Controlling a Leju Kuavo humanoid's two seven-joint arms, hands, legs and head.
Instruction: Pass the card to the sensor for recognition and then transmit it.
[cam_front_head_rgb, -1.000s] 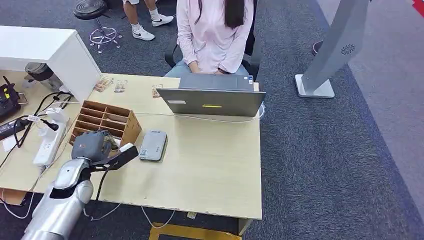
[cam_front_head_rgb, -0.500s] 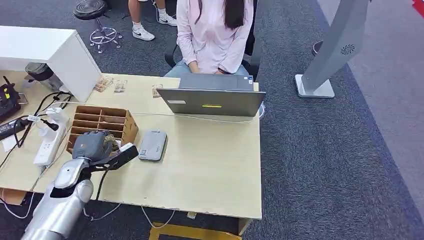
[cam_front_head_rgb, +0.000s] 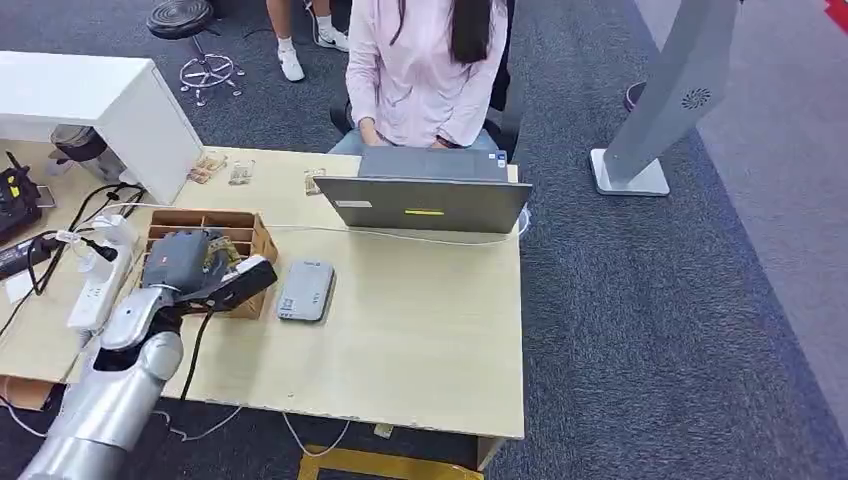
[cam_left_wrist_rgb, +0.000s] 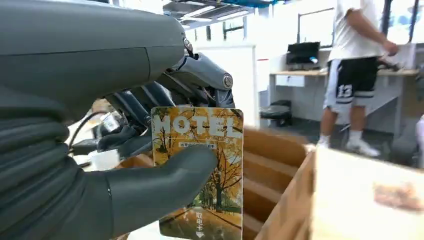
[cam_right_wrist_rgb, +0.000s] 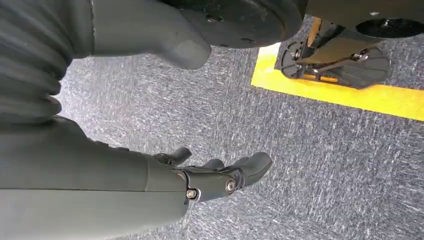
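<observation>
At the table's (cam_front_head_rgb: 420, 340) left, the left hand (cam_front_head_rgb: 195, 268) pinches the card (cam_left_wrist_rgb: 200, 170), marked HOTEL, between thumb and fingers, over the near end of the wooden slotted box (cam_front_head_rgb: 215, 222). Just right of the hand lies the grey sensor (cam_front_head_rgb: 306, 290). Farther back stands a laptop (cam_front_head_rgb: 425, 202), with a person (cam_front_head_rgb: 425, 65) seated behind it. The right hand (cam_right_wrist_rgb: 220, 177) hangs above carpet, empty, fingers loosely spread.

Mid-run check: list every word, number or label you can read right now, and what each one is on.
"HOTEL": on the card pinched in the left hand.
"13": on the black shorts of a person standing behind.
"取电卡": near the card's lower edge.
Small line under HOTEL: too small to read.
Yellow strip on the laptop lid: too small to read.
</observation>
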